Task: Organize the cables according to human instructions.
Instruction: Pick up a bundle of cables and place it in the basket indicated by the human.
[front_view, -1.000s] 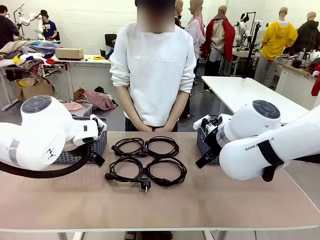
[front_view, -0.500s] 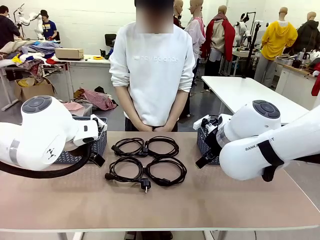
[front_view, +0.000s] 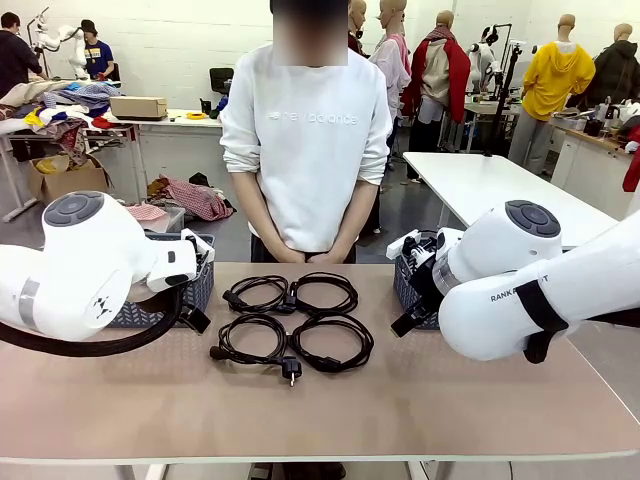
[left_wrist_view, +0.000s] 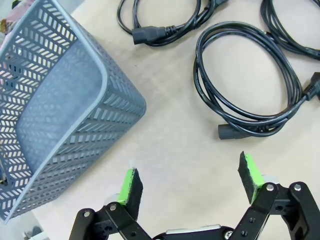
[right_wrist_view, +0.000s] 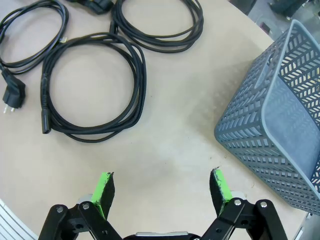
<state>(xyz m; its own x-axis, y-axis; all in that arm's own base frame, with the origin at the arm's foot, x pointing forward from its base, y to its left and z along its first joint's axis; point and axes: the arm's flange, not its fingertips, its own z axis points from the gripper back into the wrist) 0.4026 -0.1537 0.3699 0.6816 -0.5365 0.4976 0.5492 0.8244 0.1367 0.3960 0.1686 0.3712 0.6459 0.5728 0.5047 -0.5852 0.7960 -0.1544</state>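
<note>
On the tabletop (front_view: 420, 400), all four coiled cables (front_view: 290, 322) lie unsorted between grey baskets (left_wrist_view: 55, 100), the left gripper (left_wrist_view: 190, 177) and right gripper (right_wrist_view: 162, 190) both spread apart and empty, the job apparently unstarted.

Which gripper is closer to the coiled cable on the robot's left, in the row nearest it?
Left. The left gripper hovers open right beside that cable, by its basket. The right gripper hovers beyond the neighbouring coil, by the other basket.
</note>
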